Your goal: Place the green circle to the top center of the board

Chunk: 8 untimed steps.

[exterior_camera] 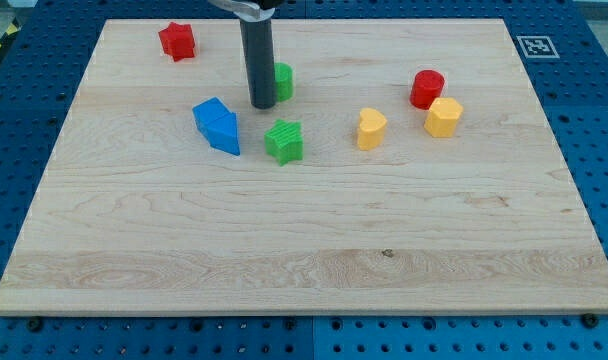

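Observation:
The green circle (283,80) sits in the upper middle of the wooden board (304,240), partly hidden behind my rod. My tip (262,104) rests against the circle's left lower side, touching or nearly touching it. A green star (284,141) lies just below the tip. A blue block (217,125), an irregular wedge shape, lies to the tip's lower left.
A red star (177,41) is near the board's top left. A yellow heart (371,128) lies right of the green star. A red cylinder (427,89) and a yellow hexagon (443,117) sit together at the right.

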Available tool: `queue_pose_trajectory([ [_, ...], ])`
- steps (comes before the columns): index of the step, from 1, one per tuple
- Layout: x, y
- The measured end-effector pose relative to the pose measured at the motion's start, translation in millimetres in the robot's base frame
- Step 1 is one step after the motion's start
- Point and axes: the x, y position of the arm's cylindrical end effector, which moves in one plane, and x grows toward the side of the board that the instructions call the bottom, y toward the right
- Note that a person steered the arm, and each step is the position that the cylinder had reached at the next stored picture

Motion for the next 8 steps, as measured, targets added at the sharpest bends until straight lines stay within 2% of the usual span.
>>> queue_pose_trajectory([
  [2,-12,3],
  [5,-52,63],
  [6,-42,72],
  [8,-82,68],
])
